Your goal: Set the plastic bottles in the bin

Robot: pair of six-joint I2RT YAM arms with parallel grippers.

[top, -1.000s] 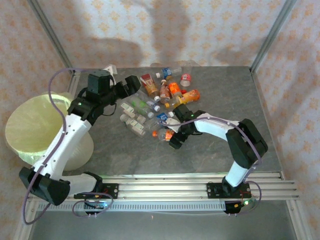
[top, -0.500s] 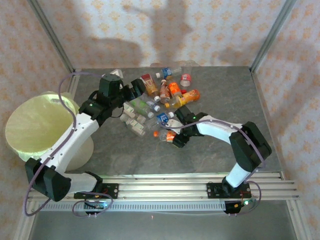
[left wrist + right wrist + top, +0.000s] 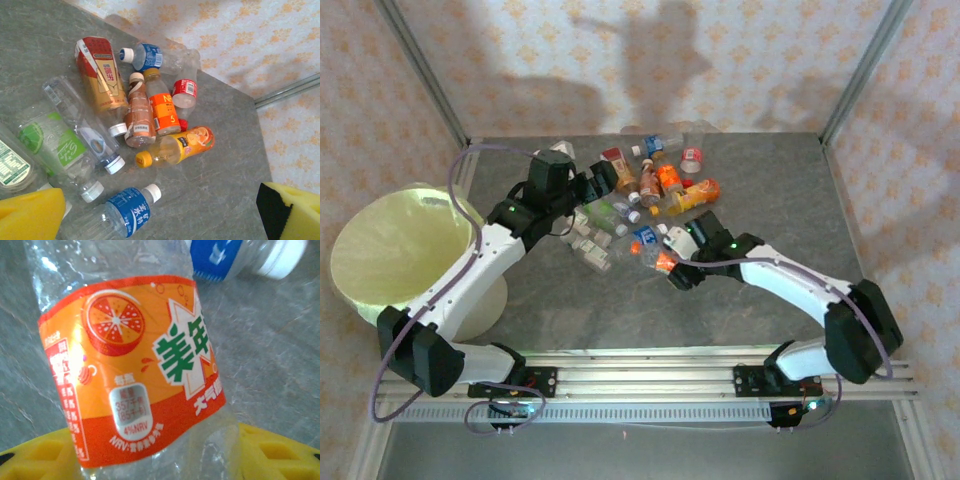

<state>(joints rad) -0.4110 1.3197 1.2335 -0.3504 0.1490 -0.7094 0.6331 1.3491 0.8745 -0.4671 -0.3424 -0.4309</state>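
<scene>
Several plastic bottles (image 3: 645, 190) lie in a pile at the table's far middle. My left gripper (image 3: 603, 181) hovers open above the pile's left side. In its wrist view the left gripper (image 3: 155, 220) has its yellow fingers (image 3: 30, 217) wide apart, with a blue-labelled bottle (image 3: 122, 212) lying on the table between them, and a yellow-capped orange bottle (image 3: 185, 145) further off. My right gripper (image 3: 674, 268) is shut on an orange-labelled clear bottle (image 3: 135, 365) at the pile's near edge. The bin (image 3: 390, 245), lined yellow-green, stands at the left beside the table.
A red-labelled bottle (image 3: 102, 75), a brown one (image 3: 139, 117) and a green-labelled one (image 3: 55, 145) crowd the pile. Another blue-labelled bottle (image 3: 225, 255) lies just beyond the held one. Bare grey table (image 3: 770, 190) spreads to the right. Metal frame posts (image 3: 865, 60) rise at the back corners.
My left arm has moved only slightly right, by the pile's left side. The right arm's elbow has swung out to the right, its gripper staying on the orange-labelled bottle.
</scene>
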